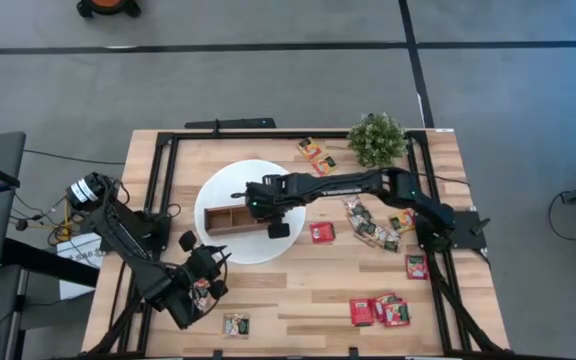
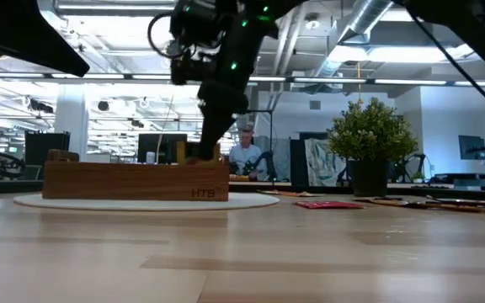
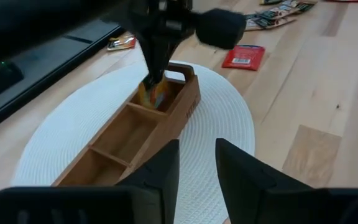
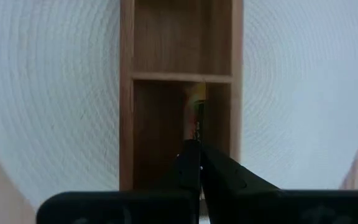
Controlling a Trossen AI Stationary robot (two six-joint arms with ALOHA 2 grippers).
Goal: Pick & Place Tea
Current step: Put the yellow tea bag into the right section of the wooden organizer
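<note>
Wooden counter [image 1: 298, 290] carries a tray [image 3: 135, 127]; the right gripper [image 4: 194, 163], clenched on an orange-yellow tea sachet [image 3: 153, 94], is lowered into its end compartment (left jaws parted, idle). Early release could tip it out.

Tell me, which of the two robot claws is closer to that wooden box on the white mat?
The right. The right gripper is down inside the wooden tray's end compartment, shut on an orange-yellow tea sachet. The left gripper hangs off the white mat, toward the table's near-left corner.
</note>
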